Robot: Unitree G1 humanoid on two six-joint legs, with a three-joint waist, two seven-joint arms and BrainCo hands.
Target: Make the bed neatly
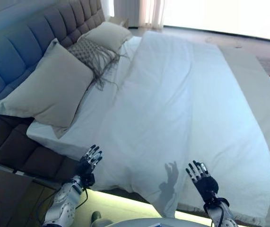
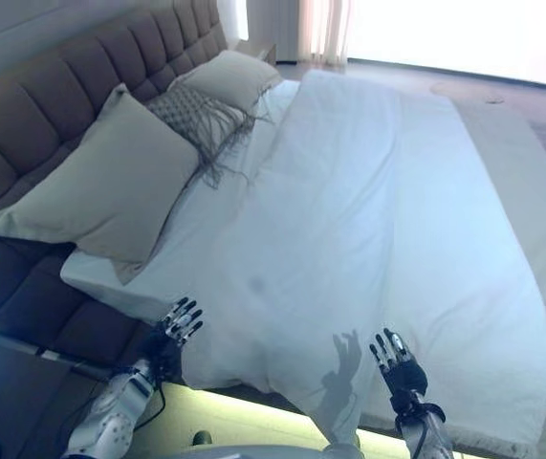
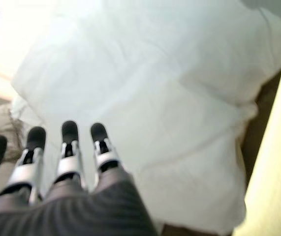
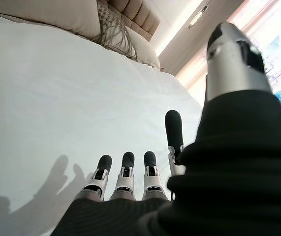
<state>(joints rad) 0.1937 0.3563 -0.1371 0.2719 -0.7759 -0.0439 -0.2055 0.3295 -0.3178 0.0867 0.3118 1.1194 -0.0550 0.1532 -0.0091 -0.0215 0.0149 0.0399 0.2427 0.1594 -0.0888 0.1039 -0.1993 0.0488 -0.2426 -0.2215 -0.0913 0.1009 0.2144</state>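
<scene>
— Across the bed point(image 1: 267, 118) from headboard end to foot end lies the white duvet point(image 1: 182, 109), one corner hanging over the near side edge between the two hands.
— And the hands?
— Left hand point(image 1: 88, 161) is raised at the near edge by the headboard end, fingers point(image 3: 70, 147) straight and released, holding nothing. Right hand point(image 1: 202, 178) is up over the draped duvet corner, fingers point(image 4: 126, 172) likewise spread, not gripping the cloth.
— Pillows?
— Large beige pillow point(image 1: 49, 87) leans against the tufted headboard point(image 1: 26, 47); a grey fringed cushion point(image 1: 94, 54) sits beside it, then a second beige pillow point(image 1: 108, 35) at the far corner.
— Sheet showing?
— Yes, white sheet point(image 1: 90, 111) is bare between the pillows and the duvet's edge.
</scene>
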